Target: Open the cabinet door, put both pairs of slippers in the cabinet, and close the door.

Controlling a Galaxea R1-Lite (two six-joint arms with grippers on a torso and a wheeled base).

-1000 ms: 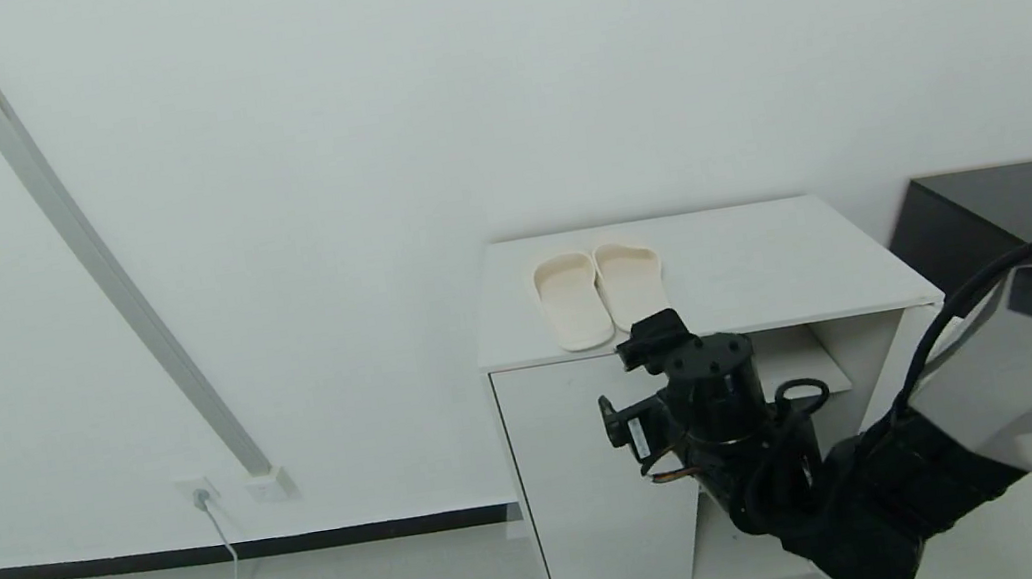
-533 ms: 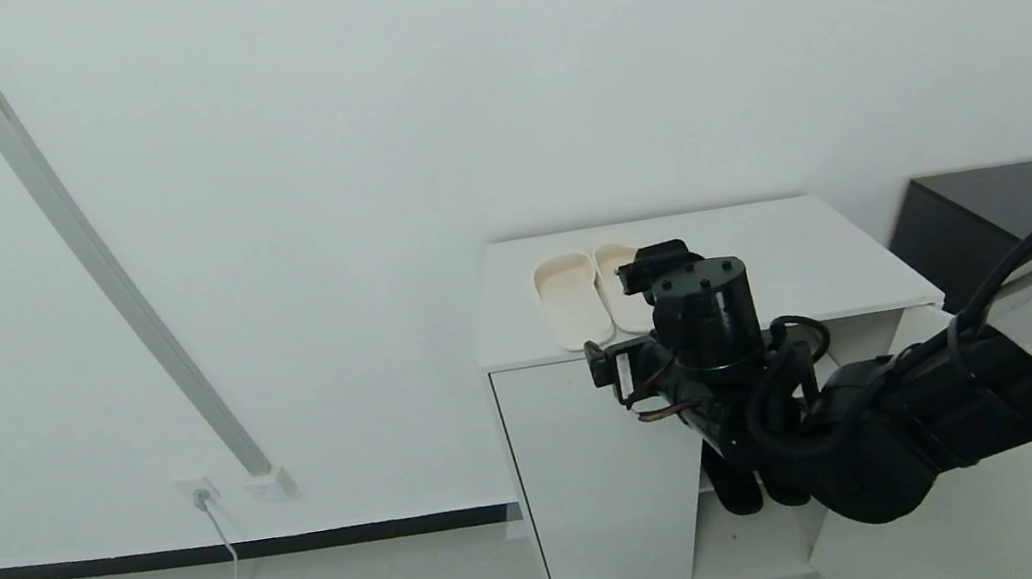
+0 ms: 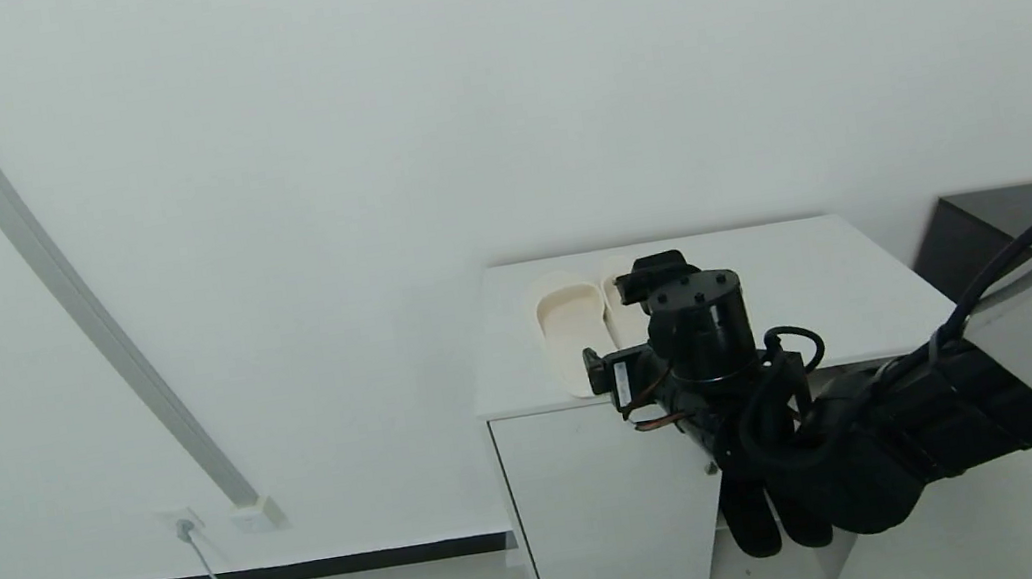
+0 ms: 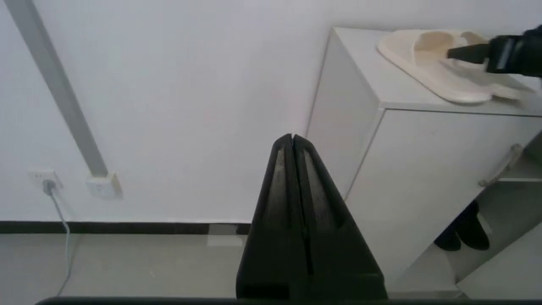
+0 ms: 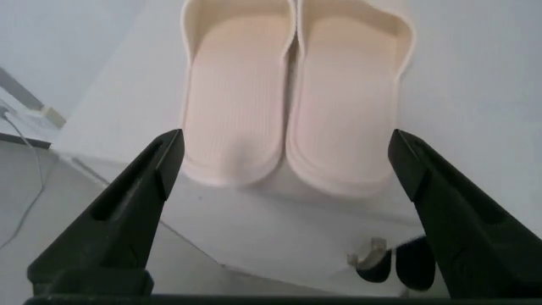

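Cabinet [image 3: 606, 499] holds black slippers [image 4: 464, 230]; cream slippers [image 5: 237, 110] lie atop near spread right tool [image 5: 284, 148]; left tool [image 4: 293, 142] together.

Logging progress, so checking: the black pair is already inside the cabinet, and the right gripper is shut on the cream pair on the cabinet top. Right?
Not quite: the right gripper is open, spread wide and holding nothing, as the right wrist view shows. The rest holds: the black pair is inside the cabinet, and the cream pair is on its top.
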